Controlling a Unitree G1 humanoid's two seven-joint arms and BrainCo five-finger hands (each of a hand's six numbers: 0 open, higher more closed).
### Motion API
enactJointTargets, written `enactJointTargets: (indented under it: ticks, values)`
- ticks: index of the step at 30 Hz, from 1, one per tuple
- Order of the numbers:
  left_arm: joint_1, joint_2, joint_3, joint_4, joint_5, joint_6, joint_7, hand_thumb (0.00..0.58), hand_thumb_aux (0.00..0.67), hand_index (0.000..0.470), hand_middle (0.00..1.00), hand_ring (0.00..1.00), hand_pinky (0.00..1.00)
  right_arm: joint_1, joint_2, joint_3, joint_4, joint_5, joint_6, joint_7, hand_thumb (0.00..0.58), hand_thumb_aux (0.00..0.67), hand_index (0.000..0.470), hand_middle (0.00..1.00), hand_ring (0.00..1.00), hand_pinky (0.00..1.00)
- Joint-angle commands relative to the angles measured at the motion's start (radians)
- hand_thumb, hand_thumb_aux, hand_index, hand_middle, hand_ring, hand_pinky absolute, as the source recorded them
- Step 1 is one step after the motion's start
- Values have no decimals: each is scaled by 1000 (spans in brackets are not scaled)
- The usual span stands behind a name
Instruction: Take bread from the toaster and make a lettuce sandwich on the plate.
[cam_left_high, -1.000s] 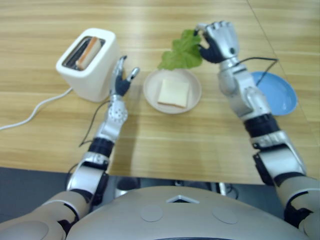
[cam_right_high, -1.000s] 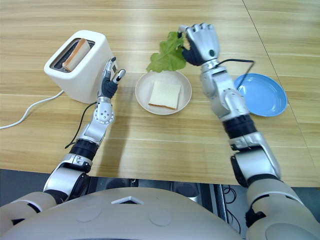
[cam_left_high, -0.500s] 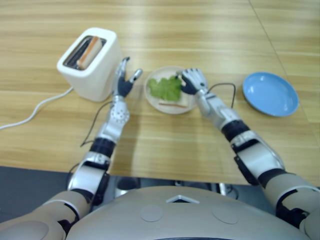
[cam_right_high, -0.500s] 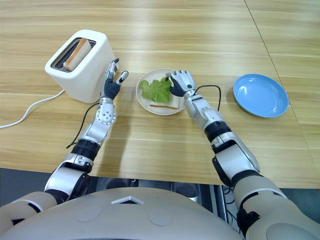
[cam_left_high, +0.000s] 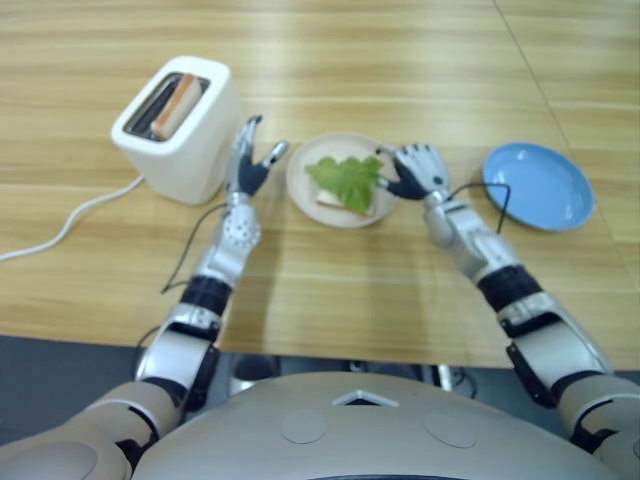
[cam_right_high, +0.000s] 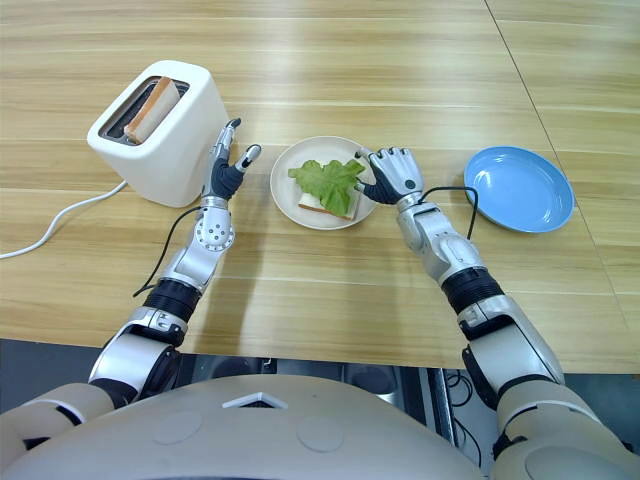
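A white toaster (cam_right_high: 155, 128) stands at the left with one slice of bread (cam_right_high: 153, 106) upright in its slot. To its right, a cream plate (cam_right_high: 288, 192) holds a bread slice (cam_right_high: 318, 205) with a green lettuce leaf (cam_right_high: 325, 180) lying on it. My right hand (cam_right_high: 392, 176) sits at the plate's right rim, fingers loosely spread, holding nothing and just off the leaf. My left hand (cam_right_high: 226, 170) hovers open between the toaster and the plate.
A blue plate (cam_right_high: 518, 190) lies at the right, with a black cable (cam_right_high: 468, 200) from my right arm beside it. The toaster's white cord (cam_right_high: 55, 226) trails off to the left. Bare wooden table (cam_right_high: 330, 290) stretches in front of the plates.
My right hand brought the lettuce down from above the plate, laid it on the bread and let go. It has since drawn back to the plate's right rim. The left hand stayed put.
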Motion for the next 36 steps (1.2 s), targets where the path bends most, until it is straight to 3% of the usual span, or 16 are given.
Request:
enactJointTargets:
  ticks: [1, 8, 13, 16, 19, 27, 36]
  values:
    - [2, 7, -12, 6, 18, 16, 5, 0, 0, 0, 0, 0, 0, 40, -41, -20, -62, -21, 56, 54, 0, 0, 0, 0, 0, 0]
    - [25, 27, -23, -80, 67, 40, 20, 0, 0, 0, 0, 0, 0, 146, -160, -54, -155, -23, 155, 248, 0, 0, 0, 0, 0, 0]
    - [127, 77, -15, -448, 204, 93, 32, 0, 0, 0, 0, 0, 0, 249, -248, -200, -375, 17, 232, 296, 0, 0, 0, 0, 0, 0]
    - [168, 130, 30, -711, 356, 178, 10, 0, 0, 0, 0, 0, 0, 277, -229, -278, -482, 51, 236, 282, 0, 0, 0, 0, 0, 0]
    - [166, 211, 119, -836, 482, 299, -54, 0, 0, 0, 0, 0, 0, 294, -175, -310, -533, 91, 208, 255, 0, 0, 0, 0, 0, 0]
    - [121, 355, 189, -602, 509, 480, -225, 0, 0, 0, 0, 0, 0, 301, -100, -308, -472, 116, 158, 216, 0, 0, 0, 0, 0, 0]
    - [73, 395, 163, -328, 443, 512, -261, 0, 0, 0, 0, 0, 0, 302, -95, -312, -456, 111, 146, 214, 0, 0, 0, 0, 0, 0]
